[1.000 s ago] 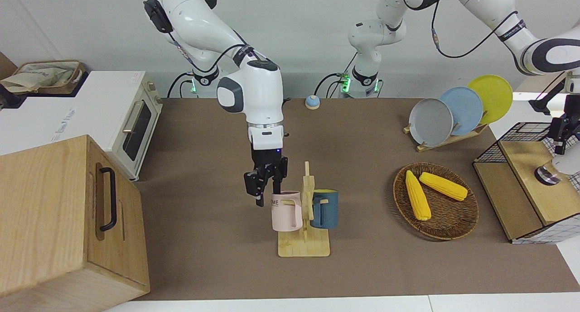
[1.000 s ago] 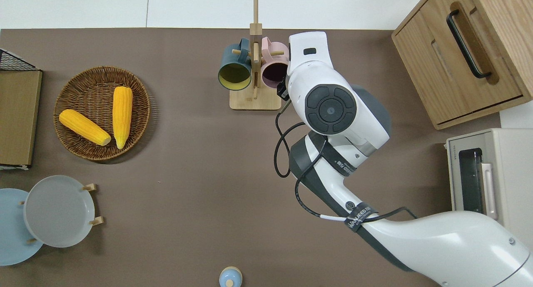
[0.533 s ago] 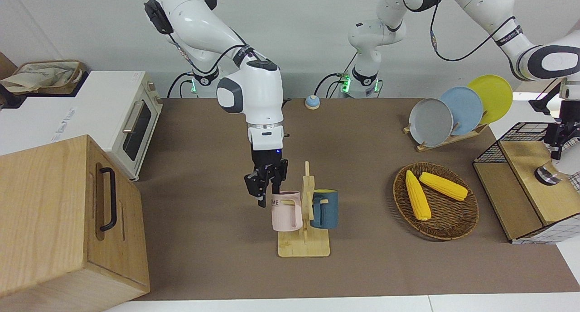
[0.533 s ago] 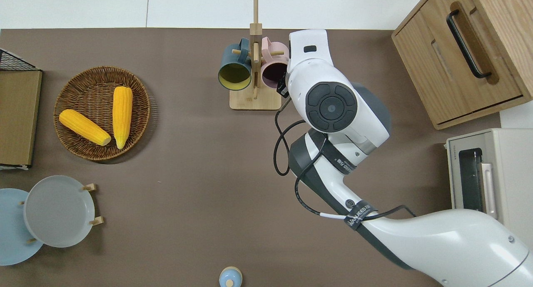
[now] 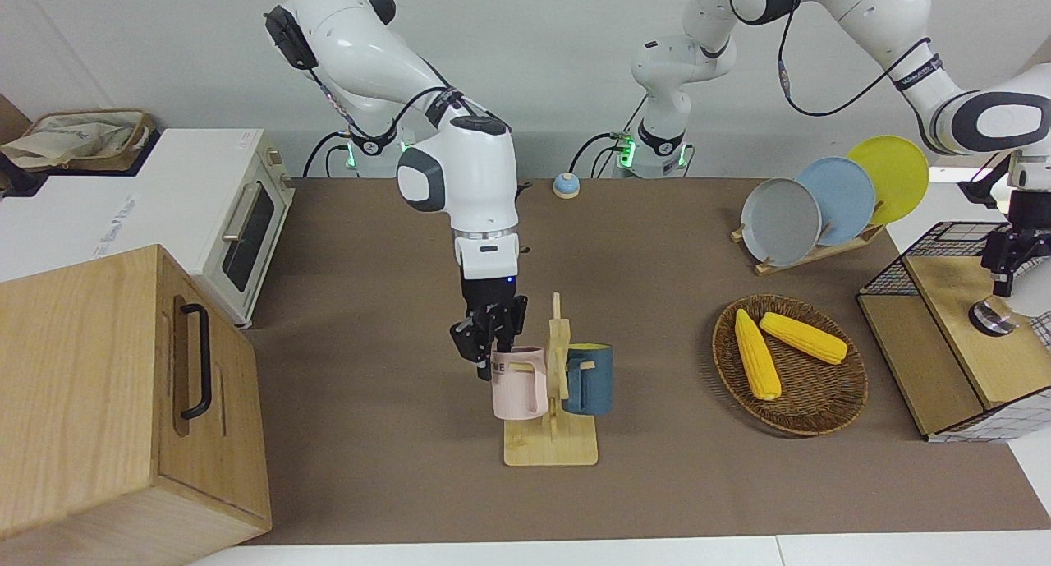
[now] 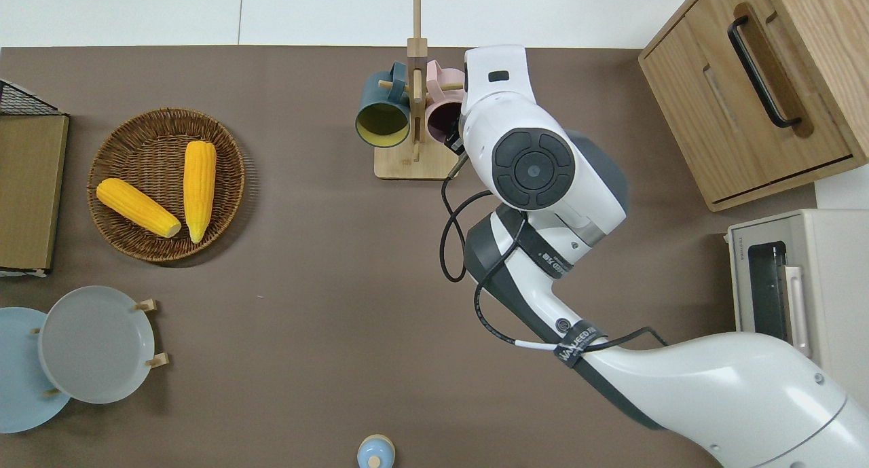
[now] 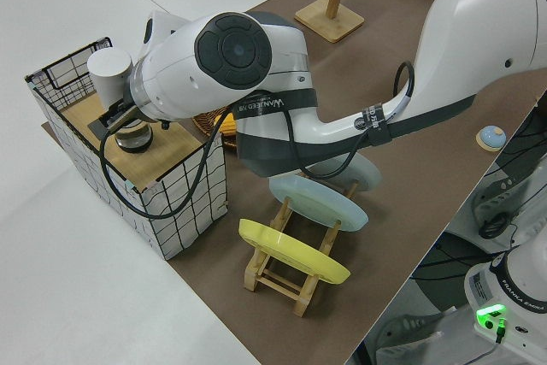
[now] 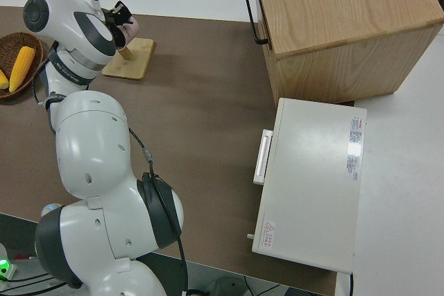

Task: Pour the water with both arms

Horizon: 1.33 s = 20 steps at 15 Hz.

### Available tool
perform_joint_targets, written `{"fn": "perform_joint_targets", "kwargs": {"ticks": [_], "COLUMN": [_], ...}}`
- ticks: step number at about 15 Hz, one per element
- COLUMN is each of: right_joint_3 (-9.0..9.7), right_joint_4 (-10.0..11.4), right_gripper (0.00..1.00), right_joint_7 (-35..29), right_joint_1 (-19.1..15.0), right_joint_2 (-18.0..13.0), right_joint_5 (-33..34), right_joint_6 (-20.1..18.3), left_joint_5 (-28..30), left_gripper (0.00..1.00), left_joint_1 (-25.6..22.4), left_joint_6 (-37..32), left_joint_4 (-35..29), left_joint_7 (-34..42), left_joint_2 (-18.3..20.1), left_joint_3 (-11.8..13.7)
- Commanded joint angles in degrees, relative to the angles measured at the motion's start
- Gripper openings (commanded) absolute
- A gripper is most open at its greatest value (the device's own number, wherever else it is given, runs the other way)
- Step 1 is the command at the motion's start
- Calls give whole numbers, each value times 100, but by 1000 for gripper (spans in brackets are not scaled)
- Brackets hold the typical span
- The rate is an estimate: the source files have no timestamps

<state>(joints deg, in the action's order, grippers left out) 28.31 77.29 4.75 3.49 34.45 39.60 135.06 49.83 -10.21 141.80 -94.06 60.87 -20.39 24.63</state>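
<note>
Right gripper [image 5: 493, 354] black jaws straddle smooth pink mug [image 5: 519, 384] rim, apart; left gripper [image 5: 1011, 264] jaws unclear, over wire basket [image 5: 944, 258].

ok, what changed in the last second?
The right gripper shifted sideways toward the pink mug on the wooden mug stand and now sits at its rim. The left gripper lowered slightly above the wire-basket shelf. Mugs, stand, corn and plates stayed put.
</note>
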Motion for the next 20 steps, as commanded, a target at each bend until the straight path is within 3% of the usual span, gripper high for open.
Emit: {"fn": "perform_joint_targets", "kwargs": {"ticks": [1, 8, 10, 12, 14, 16, 20], "right_joint_3": [86, 86, 86, 86, 78, 86, 86], "right_joint_4": [-232, -241, -241, -241, -241, -241, -241], "right_gripper": [345, 226, 176, 146, 113, 113, 90], "right_joint_7": [-113, -273, -281, -273, -273, -273, -273], "right_joint_1": [29, 64, 64, 56, 56, 47, 38], "right_joint_2": [202, 237, 237, 237, 237, 237, 229], "right_joint_5": [127, 136, 127, 127, 127, 119, 119], "right_joint_6": [-24, -33, -24, -24, -24, -24, -24], "left_joint_5": [149, 167, 185, 176, 176, 167, 167], "left_gripper": [1000, 966, 739, 324, 107, 2, 0], "left_joint_1": [-33, -16, -16, -16, -16, -16, -16], "left_joint_6": [128, 128, 119, 119, 119, 119, 119], "left_joint_4": [-7, 1, 10, 10, 10, 19, 19], "left_joint_7": [153, 145, 119, 92, 92, 92, 92], "left_joint_2": [-70, -71, -71, -71, -71, -71, -71], "left_joint_3": [-37, -37, -37, -37, -37, -37, -37]}}
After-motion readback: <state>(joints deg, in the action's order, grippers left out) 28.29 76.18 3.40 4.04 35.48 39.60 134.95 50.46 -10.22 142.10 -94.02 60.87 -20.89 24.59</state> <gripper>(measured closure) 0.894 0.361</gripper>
